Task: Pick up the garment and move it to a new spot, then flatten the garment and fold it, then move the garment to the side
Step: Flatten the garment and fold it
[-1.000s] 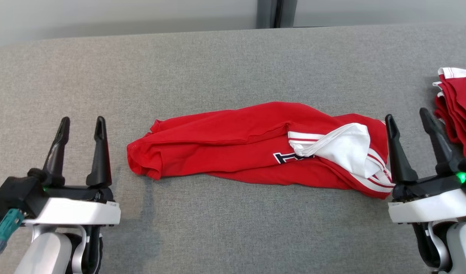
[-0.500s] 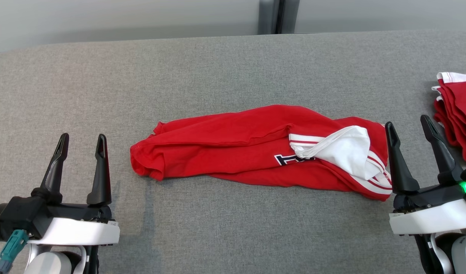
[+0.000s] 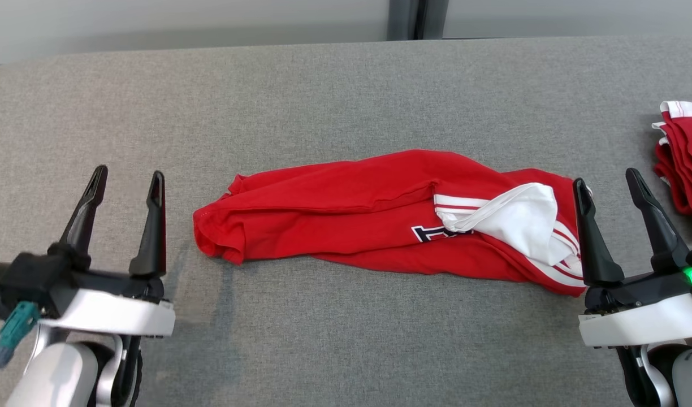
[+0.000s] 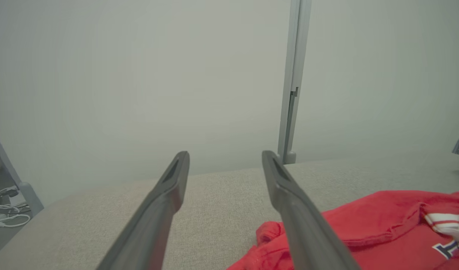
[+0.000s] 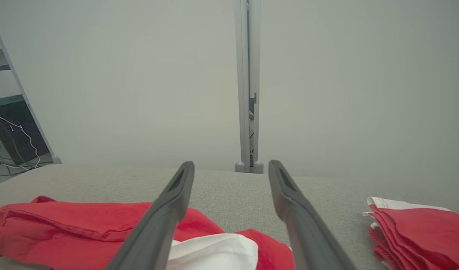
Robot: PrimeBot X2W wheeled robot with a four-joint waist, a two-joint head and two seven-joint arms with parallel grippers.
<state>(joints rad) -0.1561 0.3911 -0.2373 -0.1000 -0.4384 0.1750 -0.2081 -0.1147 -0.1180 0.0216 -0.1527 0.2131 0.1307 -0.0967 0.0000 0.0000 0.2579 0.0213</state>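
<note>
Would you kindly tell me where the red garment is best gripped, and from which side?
Likely both ends: the garment lies as a long band, so the left gripper takes the bunched end from the left, the right gripper the striped end.

You have just one piece of print to read here: dark navy block lettering (image 3: pixel 431 233) with a white outline, on the front of the red garment (image 3: pixel 334 215). It sits in the garment's right half, just below the white trim with red stripes (image 3: pixel 456 202). In the head view you get only the left end of it, because a white fold (image 3: pixel 515 217) of the same garment lies over the rest. In the left wrist view the exposed part looks like a serif capital T. You cannot make out a whole word, a number or a brand from it.
</note>
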